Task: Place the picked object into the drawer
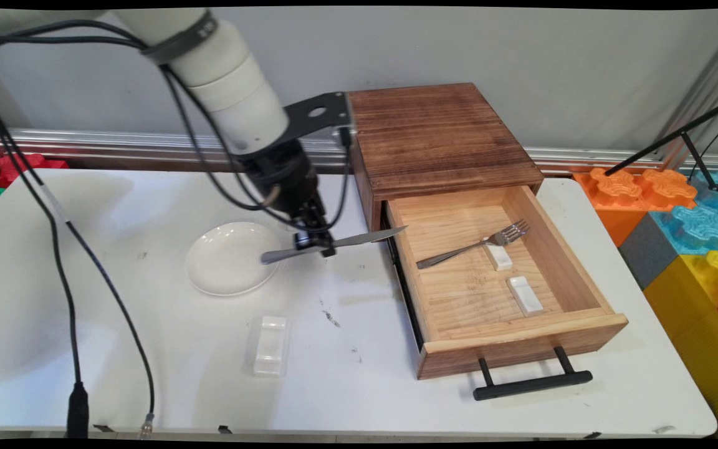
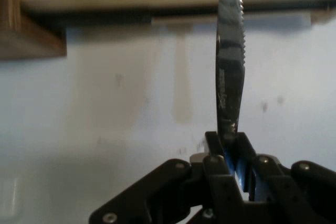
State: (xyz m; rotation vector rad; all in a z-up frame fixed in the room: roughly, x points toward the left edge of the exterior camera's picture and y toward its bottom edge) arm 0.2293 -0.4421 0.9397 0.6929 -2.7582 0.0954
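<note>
Holding a knife (image 1: 334, 244) mid-length, the gripper (image 1: 314, 244) has its jaws clamped on it — held level above the white table (image 1: 359, 349), blade tip just over the open drawer's (image 1: 490, 268) left rim, handle end over the white plate (image 1: 229, 257). In the drawer lie a fork (image 1: 474, 244) and 2 small white rests (image 1: 512, 274). A clear plastic block (image 1: 270, 345) sits nearer. Judgement — keeping the blade level and clear of the rim matters, since the grip looks narrow.
</note>
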